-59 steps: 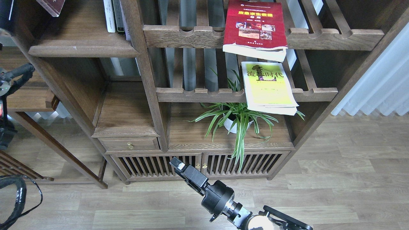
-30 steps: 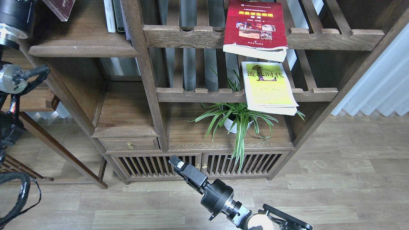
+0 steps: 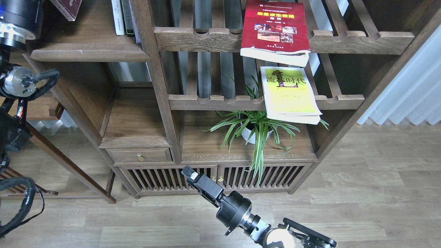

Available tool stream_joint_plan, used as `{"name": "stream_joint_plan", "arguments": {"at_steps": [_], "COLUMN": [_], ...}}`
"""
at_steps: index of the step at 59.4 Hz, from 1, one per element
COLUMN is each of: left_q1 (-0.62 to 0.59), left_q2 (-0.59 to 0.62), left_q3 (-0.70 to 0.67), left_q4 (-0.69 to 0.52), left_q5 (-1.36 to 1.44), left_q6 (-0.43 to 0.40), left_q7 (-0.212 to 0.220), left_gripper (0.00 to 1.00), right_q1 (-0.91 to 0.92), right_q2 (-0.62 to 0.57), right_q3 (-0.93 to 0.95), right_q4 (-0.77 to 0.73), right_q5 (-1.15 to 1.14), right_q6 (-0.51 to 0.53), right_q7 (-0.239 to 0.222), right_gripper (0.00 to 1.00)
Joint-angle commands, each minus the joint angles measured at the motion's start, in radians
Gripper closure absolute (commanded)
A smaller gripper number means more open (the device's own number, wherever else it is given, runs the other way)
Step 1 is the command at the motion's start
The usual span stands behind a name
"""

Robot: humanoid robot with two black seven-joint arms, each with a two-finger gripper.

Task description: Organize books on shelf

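A corner of the dark maroon book (image 3: 67, 7) pokes in at the top left edge, above the solid brown shelf (image 3: 89, 51). What holds it is out of view; only thick parts of my left arm (image 3: 17, 20) show there. The red book (image 3: 275, 31) lies flat on the upper slatted rack, overhanging its front rail. Below it, the yellow-green book (image 3: 289, 91) lies on the lower slatted rack, also overhanging. My right gripper (image 3: 190, 174) hangs low in front of the cabinet doors, far from all the books; its fingers look like one dark bar.
Slim white and dark-spined volumes (image 3: 122, 17) stand at the shelf's right end against a post. A potted spider plant (image 3: 255, 131) sits under the yellow-green book. A small drawer (image 3: 139, 155) and slatted cabinet doors (image 3: 165, 179) are below. White curtain (image 3: 406, 89) at right.
My left arm has come further into view at the left, moving up and right, and the maroon book's corner has shifted right. The right arm has barely moved.
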Motion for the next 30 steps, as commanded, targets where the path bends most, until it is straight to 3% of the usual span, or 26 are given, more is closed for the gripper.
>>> {"name": "stream_joint_plan", "arguments": {"at_steps": [1,10,19,30], "left_q1": [0.002,0.005,-0.006,-0.023], "left_q2": [-0.007,-0.012,-0.033,-0.023], "left_q3": [0.013,0.036,0.065,0.139], "left_q4": [0.013,0.034,0.045,0.059], "left_q5": [0.0,0.0,-0.022,-0.066], "left_q6": [0.001,0.007,0.098,0.109], "left_q7": [-0.002,0.001,0.02,0.021], "left_gripper": [1.0,1.0,1.0,1.0], "right_q1": [-0.001,-0.005,-0.008,-0.01], "right_q2": [0.0,0.0,0.0,0.0], "right_q3": [0.0,0.0,0.0,-0.002], "right_q4": [-0.001,0.005,0.007,0.008], "right_q5": [0.002,0.002,0.002,0.002], "right_q6": [0.0,0.0,0.0,0.0], "right_q7": [0.001,0.001,0.001,0.001], "right_gripper": [0.07,0.07,0.07,0.07]}}
